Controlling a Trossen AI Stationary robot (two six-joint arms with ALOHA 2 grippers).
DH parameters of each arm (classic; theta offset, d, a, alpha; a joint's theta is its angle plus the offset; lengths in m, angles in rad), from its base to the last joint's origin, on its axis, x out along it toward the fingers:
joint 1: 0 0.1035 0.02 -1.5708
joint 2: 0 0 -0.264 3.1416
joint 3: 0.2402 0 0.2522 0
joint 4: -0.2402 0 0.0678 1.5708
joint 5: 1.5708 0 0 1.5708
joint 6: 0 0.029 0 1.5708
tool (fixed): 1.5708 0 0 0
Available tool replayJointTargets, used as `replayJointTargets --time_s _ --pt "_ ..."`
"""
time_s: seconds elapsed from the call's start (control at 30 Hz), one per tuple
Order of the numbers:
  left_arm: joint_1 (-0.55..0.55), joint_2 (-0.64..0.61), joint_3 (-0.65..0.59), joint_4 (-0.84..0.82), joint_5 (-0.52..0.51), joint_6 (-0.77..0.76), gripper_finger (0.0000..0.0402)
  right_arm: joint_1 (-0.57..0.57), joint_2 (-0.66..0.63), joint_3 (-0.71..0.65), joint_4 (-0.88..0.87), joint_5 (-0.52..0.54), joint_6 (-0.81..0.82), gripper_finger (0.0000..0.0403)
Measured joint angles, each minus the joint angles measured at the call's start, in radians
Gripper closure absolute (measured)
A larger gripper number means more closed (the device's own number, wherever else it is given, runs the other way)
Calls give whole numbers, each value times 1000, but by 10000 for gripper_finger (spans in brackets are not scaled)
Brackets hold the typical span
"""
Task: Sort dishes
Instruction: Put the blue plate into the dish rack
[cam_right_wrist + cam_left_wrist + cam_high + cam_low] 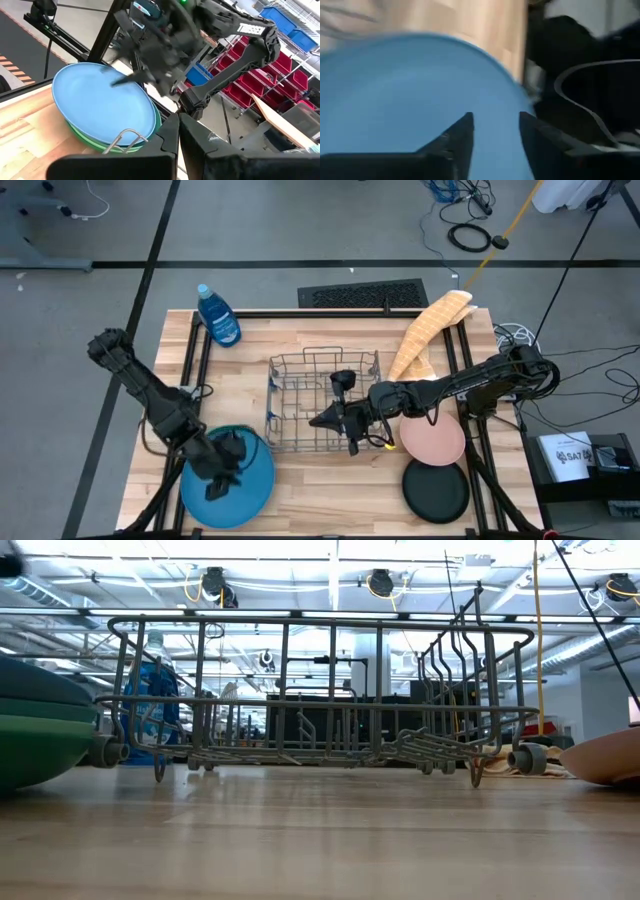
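Note:
A large blue plate point(250, 480) tops a stack with a teal plate point(35, 690) and a green plate point(40, 740) at the table's near left. My left gripper point(495, 132) hovers open just over the blue plate point(410, 90), its fingers pointing steeply down and clear of the plate. It also shows in the high view point(220, 480). A pink plate point(432, 438) and a black plate point(436, 492) lie flat at the near right. My right gripper point(316, 421) is shut with nothing in it, reaching level over the near side of the wire rack point(325, 402).
The wire dish rack point(320, 700) stands mid-table with no plate in it. A blue soap bottle point(218, 315) stands at the far left. A tan object point(430, 330) lies at the far right. Bare wood shows between the rack and the near edge.

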Motion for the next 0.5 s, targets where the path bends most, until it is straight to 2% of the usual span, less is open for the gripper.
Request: replayJointTargets --time_s 0.13,0.33,0.5 --pt "-60 93 4 86 82 -122 200 0 0 0 0 0 0 394" --pt "-117 281 147 83 121 -186 197 0 0 0 4 0 0 394" --pt "-140 428 340 -146 122 -187 197 0 0 0 5 -1 0 394"
